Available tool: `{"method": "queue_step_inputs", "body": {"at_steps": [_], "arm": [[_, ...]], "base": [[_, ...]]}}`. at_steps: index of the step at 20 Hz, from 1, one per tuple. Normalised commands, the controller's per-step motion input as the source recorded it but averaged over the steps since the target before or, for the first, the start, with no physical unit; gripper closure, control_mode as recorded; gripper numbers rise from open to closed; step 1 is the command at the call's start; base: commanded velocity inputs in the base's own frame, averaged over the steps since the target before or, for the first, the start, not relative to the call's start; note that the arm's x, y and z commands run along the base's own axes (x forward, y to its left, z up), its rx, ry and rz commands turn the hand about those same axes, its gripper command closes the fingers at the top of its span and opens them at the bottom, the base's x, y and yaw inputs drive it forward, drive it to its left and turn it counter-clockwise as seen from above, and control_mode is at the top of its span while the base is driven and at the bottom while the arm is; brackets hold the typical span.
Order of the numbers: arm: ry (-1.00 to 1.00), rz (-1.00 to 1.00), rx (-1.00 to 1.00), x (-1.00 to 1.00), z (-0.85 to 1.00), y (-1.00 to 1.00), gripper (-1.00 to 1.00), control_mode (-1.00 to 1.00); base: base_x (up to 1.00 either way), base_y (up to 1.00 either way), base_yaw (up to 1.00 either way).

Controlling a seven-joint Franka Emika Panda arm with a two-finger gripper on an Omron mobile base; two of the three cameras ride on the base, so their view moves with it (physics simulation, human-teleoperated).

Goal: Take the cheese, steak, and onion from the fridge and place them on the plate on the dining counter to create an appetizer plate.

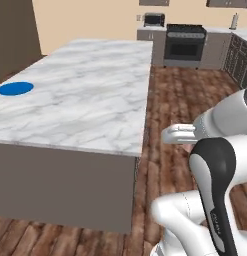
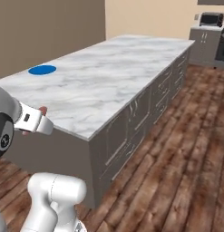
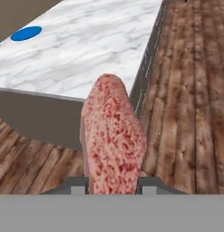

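A pinkish, grainy slab of steak [image 3: 113,136] stands on edge between the fingertips of my gripper [image 3: 112,186], which is shut on it. From the right base view the gripper [image 2: 41,119] hangs over the floor just off the near corner of the dining counter [image 2: 109,72], with a bit of the steak [image 2: 42,110] showing at its tip. The blue plate [image 1: 15,88] [image 2: 42,70] [image 3: 26,33] lies flat near the far left edge of the marble dining counter [image 1: 90,95] [image 3: 95,41]. The plate is bare. The cheese, onion and fridge are out of view.
Grey drawers and doors [image 2: 145,113] line the counter's side. Wooden floor [image 1: 165,100] runs along its right side to a black stove [image 1: 184,44]. A toaster oven [image 1: 154,19] [image 2: 211,19] sits on the back worktop. A brown wall [image 2: 45,27] stands behind the counter.
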Motion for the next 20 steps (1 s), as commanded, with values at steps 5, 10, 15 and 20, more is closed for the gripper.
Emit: {"method": "queue_step_inputs", "body": {"at_steps": [5, 10, 15, 20], "arm": [[0.0, 0.0, 0.0, 0.0, 0.0, 0.0, 1.0, 1.0], [0.0, 0.0, 0.0, 0.0, 0.0, 0.0, 1.0, 1.0], [0.0, 0.0, 0.0, 0.0, 0.0, 0.0, 1.0, 1.0], [0.0, 0.0, 0.0, 0.0, 0.0, 0.0, 1.0, 1.0]], "base": [[0.32, 1.0, -0.38], [0.14, 1.0, -0.39], [-0.29, 1.0, -0.22], [-1.0, 0.99, 0.21]]}}
